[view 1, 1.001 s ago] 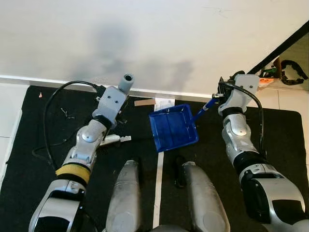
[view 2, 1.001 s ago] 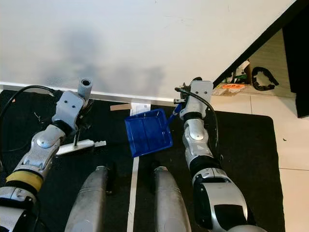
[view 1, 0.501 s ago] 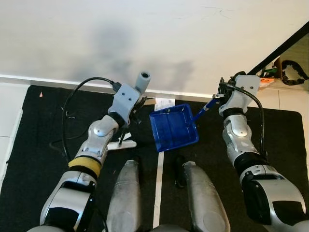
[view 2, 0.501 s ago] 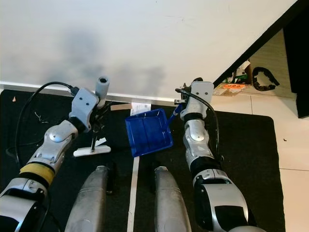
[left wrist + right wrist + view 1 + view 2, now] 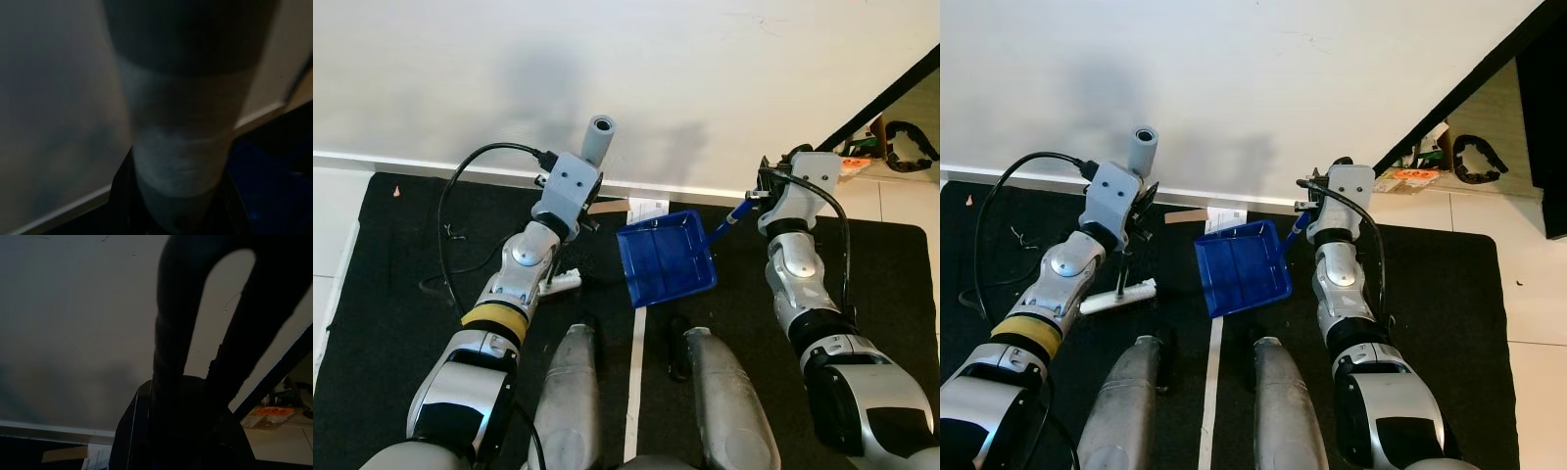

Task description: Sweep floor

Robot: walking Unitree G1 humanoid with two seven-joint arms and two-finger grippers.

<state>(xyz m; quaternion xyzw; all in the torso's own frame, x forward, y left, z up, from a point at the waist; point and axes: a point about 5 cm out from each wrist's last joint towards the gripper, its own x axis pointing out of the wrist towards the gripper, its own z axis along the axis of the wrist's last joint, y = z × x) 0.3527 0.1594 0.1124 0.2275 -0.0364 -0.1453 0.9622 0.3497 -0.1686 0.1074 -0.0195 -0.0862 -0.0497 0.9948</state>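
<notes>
Since half a second ago your left arm has drawn the broom back toward the left: its white head [image 5: 558, 281] now lies a little farther from the dustpan, and the grey handle top [image 5: 600, 136] stands higher against the wall. You have one broom, a thin dark shaft with a flat white plastic head resting on the black mat [image 5: 401, 323], and one dustpan [image 5: 665, 259], a shallow square tray of glossy blue plastic with ribbed floor, lying on the mat just right of the broom head and ahead of the robot's two silver legs. Your left hand [image 5: 1131, 217] is closed round the broom's shaft below the grey cylindrical grip; in the left wrist view that grip [image 5: 183, 122] is a blurred pale tube directly ahead. Your right hand [image 5: 759, 193] is at the dustpan's thin blue handle [image 5: 728, 218], where it rises from the middle of the pan's right side, but you cannot tell from these views how far its fingers are closed; the right wrist view has a dark loop against the white wall [image 5: 636, 78]. Two flat scraps lie by the white baseboard beyond the pan: one brown strip [image 5: 607, 207] and one white printed paper [image 5: 648, 209]. A white line [image 5: 633, 392] runs down the mat between the legs.
</notes>
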